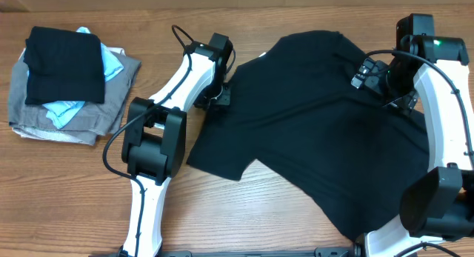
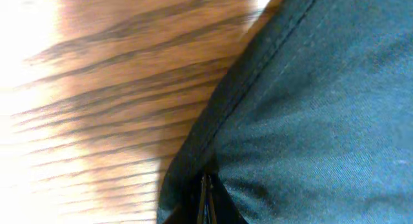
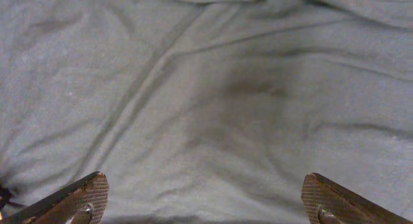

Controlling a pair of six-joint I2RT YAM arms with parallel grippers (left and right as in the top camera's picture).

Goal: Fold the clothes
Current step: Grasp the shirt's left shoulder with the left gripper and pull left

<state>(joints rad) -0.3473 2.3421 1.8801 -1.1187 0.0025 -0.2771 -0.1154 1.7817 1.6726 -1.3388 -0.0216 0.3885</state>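
The black T-shirt (image 1: 311, 124) lies spread and wrinkled across the middle and right of the table. A small white bit (image 1: 262, 55) shows at its far edge. My left gripper (image 1: 220, 96) is at the shirt's left edge. In the left wrist view its jaws (image 2: 205, 198) are shut on the hemmed edge of the dark fabric (image 2: 322, 108), low over the wood. My right gripper (image 1: 385, 83) hovers over the shirt's upper right part. In the right wrist view its fingers (image 3: 203, 182) are wide open and empty above the fabric (image 3: 206, 88).
A stack of clothes sits at the far left: a folded black garment (image 1: 65, 64) on top of a light-blue one (image 1: 111, 63) and a grey one (image 1: 74, 124). Bare wooden table (image 1: 237, 205) shows in front of the shirt.
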